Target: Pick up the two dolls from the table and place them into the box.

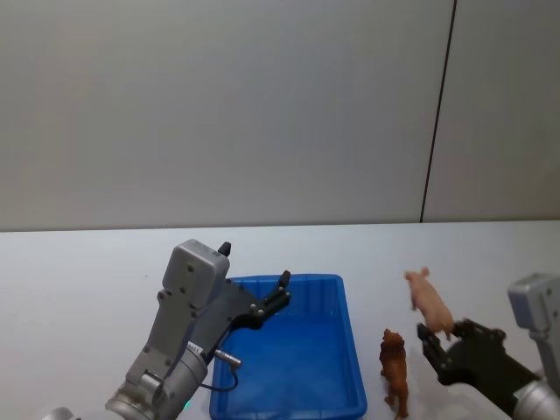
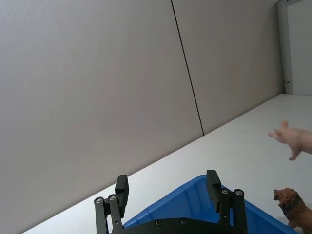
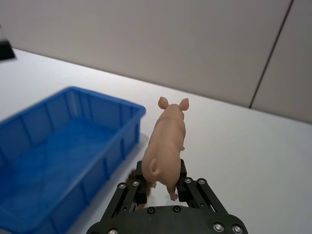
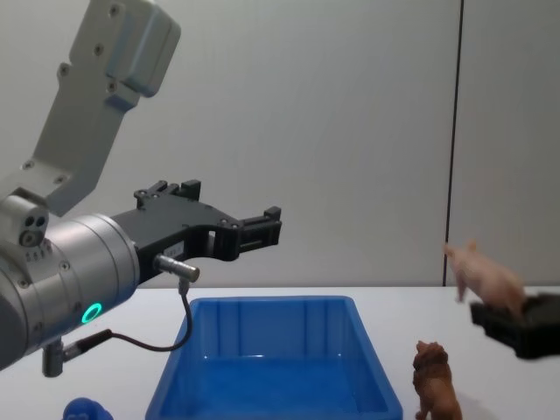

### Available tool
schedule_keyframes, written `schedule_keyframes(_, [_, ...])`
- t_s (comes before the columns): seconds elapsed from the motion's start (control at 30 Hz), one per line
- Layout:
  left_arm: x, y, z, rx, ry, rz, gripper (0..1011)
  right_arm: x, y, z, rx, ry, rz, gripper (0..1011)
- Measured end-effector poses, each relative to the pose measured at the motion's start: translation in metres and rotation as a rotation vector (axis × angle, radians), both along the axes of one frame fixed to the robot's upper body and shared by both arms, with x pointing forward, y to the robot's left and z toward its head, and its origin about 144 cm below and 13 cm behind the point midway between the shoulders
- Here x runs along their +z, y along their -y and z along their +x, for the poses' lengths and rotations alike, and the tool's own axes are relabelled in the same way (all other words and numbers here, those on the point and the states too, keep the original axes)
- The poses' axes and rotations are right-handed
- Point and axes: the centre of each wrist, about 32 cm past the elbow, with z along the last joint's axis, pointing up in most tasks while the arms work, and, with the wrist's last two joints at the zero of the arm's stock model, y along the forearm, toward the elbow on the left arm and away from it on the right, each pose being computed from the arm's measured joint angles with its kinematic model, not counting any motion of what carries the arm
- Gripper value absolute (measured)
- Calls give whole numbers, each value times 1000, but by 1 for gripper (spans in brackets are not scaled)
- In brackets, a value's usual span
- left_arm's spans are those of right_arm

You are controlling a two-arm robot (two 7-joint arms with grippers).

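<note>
Currently, the white tabletop (image 1: 79,280) carries the blue box (image 1: 319,280); both dolls are outside it. Left end effector (image 2: 166,190) hovers above the box, fingers apart. Right end effector (image 3: 162,170) is clamped on the pig (image 3: 168,136), raised right of the box. Lion (image 1: 395,367) stands beside the box's right wall.

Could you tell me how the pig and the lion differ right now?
The pig is pale pink; the lion is brown and maned. The pig is raised off the table in the jaws of the right gripper; the lion stands free on it beside the box. Both are small toy animals outside the box. The left gripper hovers open over it.
</note>
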Motion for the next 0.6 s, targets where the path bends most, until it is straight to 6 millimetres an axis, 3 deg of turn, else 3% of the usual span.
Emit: schedule_keyframes(0.6, [0, 0, 0, 0, 0, 0, 1001, 42, -37, 32, 206, -8, 64, 319])
